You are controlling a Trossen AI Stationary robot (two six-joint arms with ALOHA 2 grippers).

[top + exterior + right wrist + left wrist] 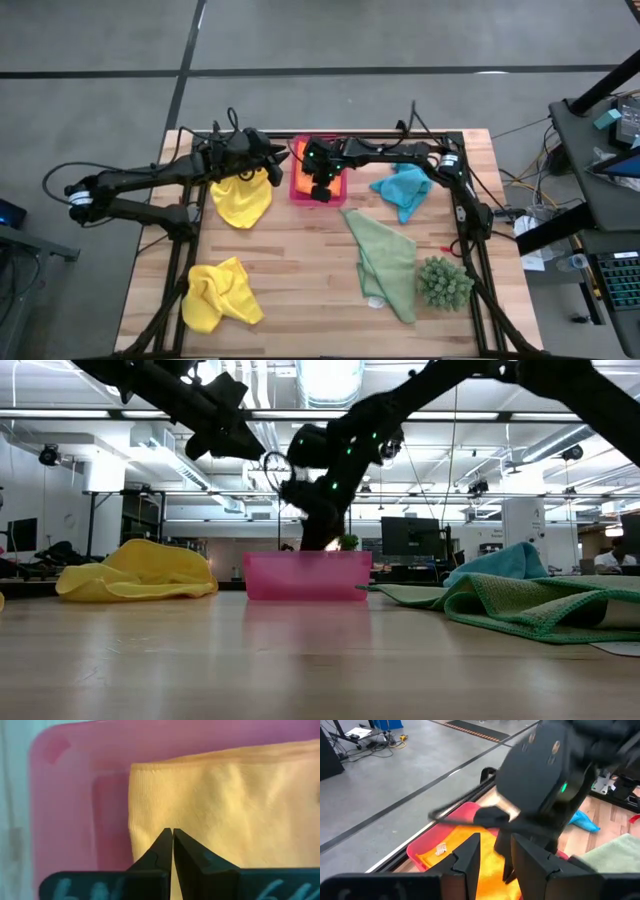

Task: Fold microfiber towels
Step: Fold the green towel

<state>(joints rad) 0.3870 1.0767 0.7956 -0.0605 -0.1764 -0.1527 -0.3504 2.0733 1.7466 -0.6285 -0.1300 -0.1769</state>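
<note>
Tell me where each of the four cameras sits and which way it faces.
High: overhead, straight down; both arms, pink tray.
Low: table height, level across; arms descend over the tray.
Left wrist: past the open left hand toward the right arm and orange towel.
Right wrist: down past the shut right hand onto the orange towel.
All four share the tray.

Grey floor [400,35] surrounds the wooden table [300,270]; ceiling lights [330,380] glow overhead.

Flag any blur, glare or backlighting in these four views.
Left wrist view: right gripper close to the lens, smeared. Low view: ceiling lights backlight both arms into silhouettes; pink tray stays readable. Right wrist view: orange towel soft, washed out. High view: evenly lit, no glare.
</note>
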